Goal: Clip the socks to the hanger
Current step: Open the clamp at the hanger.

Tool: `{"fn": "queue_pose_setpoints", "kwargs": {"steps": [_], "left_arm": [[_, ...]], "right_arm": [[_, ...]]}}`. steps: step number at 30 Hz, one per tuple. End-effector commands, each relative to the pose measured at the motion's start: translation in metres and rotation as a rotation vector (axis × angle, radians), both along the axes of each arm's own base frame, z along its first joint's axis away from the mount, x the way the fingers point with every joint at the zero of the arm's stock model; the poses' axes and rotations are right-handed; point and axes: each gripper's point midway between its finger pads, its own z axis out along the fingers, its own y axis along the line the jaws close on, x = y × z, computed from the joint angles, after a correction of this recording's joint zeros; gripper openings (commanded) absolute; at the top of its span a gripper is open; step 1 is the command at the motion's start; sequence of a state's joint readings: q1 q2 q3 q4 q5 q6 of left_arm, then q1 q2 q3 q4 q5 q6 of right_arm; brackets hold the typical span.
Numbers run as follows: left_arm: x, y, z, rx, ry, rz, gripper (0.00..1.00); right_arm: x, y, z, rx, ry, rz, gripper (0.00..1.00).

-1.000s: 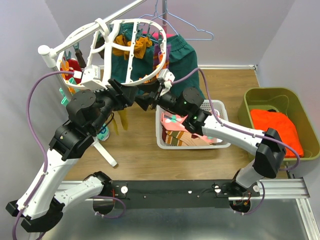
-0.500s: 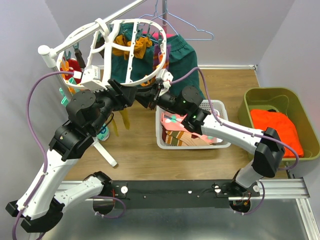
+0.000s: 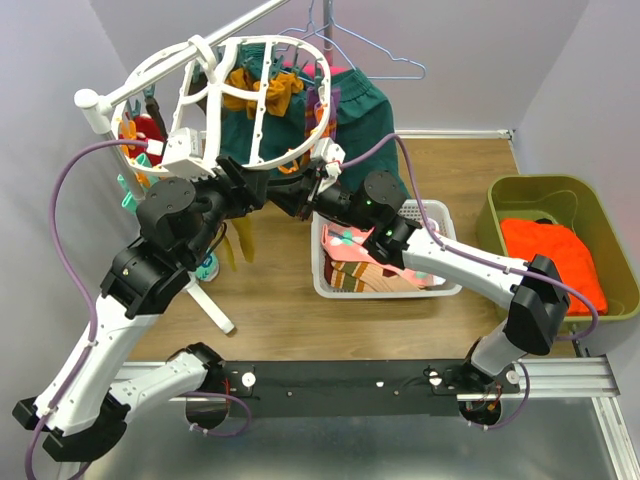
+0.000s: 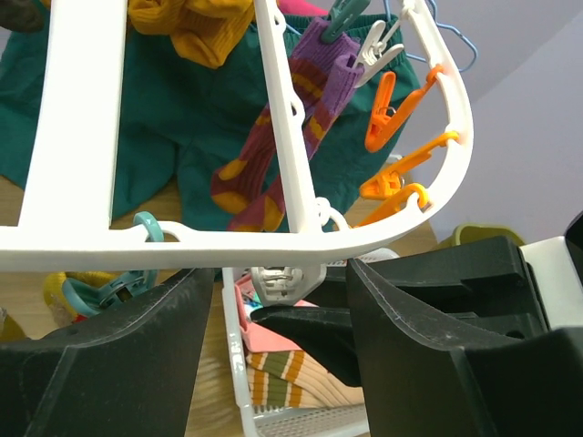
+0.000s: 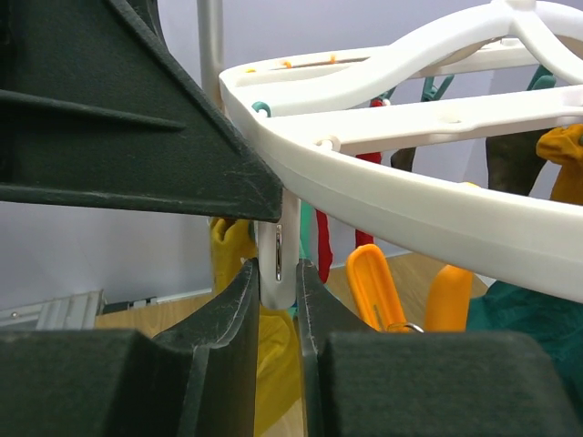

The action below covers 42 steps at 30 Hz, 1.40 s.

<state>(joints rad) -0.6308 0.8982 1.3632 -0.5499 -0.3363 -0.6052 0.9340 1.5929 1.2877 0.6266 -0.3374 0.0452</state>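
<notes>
The hanger (image 3: 190,85), a white oval lattice frame, hangs tilted at the back left with orange and teal clips. My right gripper (image 5: 278,269) is shut on a white clip (image 5: 278,238) under the hanger's rim (image 5: 410,214). My left gripper (image 4: 278,273) stands open just below that rim (image 4: 82,118), its jaws either side of the same clip (image 4: 284,280), nothing held. The two grippers, left (image 3: 262,190) and right (image 3: 297,198), meet under the frame's near edge. A maroon striped sock (image 4: 273,164) and a mustard sock (image 3: 265,90) hang clipped. More socks (image 3: 350,262) lie in the basket.
A white mesh basket (image 3: 440,215) sits under the right arm. A dark green garment (image 3: 365,115) hangs behind the frame under wire hangers (image 3: 380,55). A green bin (image 3: 555,195) at the right holds an orange cloth (image 3: 550,250). The stand's white leg (image 3: 215,305) crosses the floor.
My right gripper has closed onto the white clip under the rim. The hanger has shifted slightly. The left gripper has stayed open in much the same place.
</notes>
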Motion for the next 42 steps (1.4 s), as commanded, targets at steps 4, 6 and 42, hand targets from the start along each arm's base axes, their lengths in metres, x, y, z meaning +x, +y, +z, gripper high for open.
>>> {"fn": "queue_pose_setpoints", "kwargs": {"steps": [4,6,42], "left_arm": [[0.009,0.002,0.01,0.04,-0.038,0.03,0.67],[0.013,-0.001,0.006,0.053,-0.029,0.026,0.64],[0.029,-0.005,-0.022,0.191,-0.021,0.026,0.0]], "right_arm": [[-0.003,0.004,0.007,-0.001,-0.007,0.031,0.09],[-0.003,0.004,0.007,-0.002,-0.005,0.034,0.09],[-0.008,-0.073,-0.098,-0.395,0.294,-0.214,0.87]]}}
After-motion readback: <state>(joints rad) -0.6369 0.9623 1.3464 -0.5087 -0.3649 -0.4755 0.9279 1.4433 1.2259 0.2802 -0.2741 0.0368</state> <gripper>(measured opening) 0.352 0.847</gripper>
